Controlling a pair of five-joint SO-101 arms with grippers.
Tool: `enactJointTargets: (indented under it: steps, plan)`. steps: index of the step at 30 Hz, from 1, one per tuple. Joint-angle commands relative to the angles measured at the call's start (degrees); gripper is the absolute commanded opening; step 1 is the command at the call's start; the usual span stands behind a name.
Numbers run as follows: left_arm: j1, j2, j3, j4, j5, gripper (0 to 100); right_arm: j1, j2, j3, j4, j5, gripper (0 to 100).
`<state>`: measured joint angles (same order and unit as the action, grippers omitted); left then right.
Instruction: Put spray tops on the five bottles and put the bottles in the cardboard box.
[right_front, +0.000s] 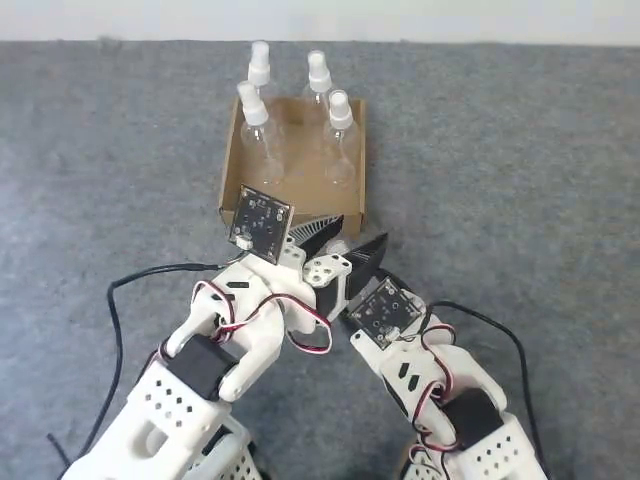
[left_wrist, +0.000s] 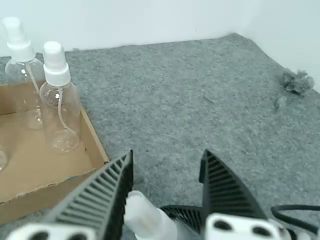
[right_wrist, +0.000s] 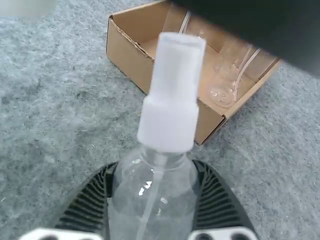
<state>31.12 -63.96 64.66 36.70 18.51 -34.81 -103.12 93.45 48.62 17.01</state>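
Right gripper (right_wrist: 152, 197) clamps fifth bottle (right_wrist: 155, 177) upright at 6 o'clock of box (right_front: 232, 165), likely steadying it. Left gripper (left_wrist: 168, 167), jaws apart, straddles spray top (left_wrist: 142, 217), probably to seat it.

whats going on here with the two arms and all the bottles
Four spray bottles with their tops on already stand in the cardboard box. The right gripper holds the fifth bottle just outside the box, on the arms' side, with a spray top sitting on its neck. The left gripper is open, with a finger on either side of that top. Whether the top is fully seated cannot be told.
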Motion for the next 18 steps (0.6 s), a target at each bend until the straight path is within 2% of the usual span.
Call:
enactJointTargets:
  steps: [1, 8, 14, 18]
  plan:
    - [0.0, -1.41, -0.92, 0.26, -0.62, 20, 0.13, -0.92, -0.53, -1.45, 0.26, 0.7]
    - [-0.18, -1.49, -1.19, 0.26, -0.7, 20, 0.13, -0.92, -0.53, -1.45, 0.26, 0.7]
    - [-6.51, -1.49, -6.02, 3.6, -0.7, 10, 0.13, -0.92, -0.53, -1.45, 0.26, 0.7]
    - [-8.88, -1.32, -6.29, 3.6, -0.7, 8, 0.13, -0.92, -0.53, -1.45, 0.26, 0.7]
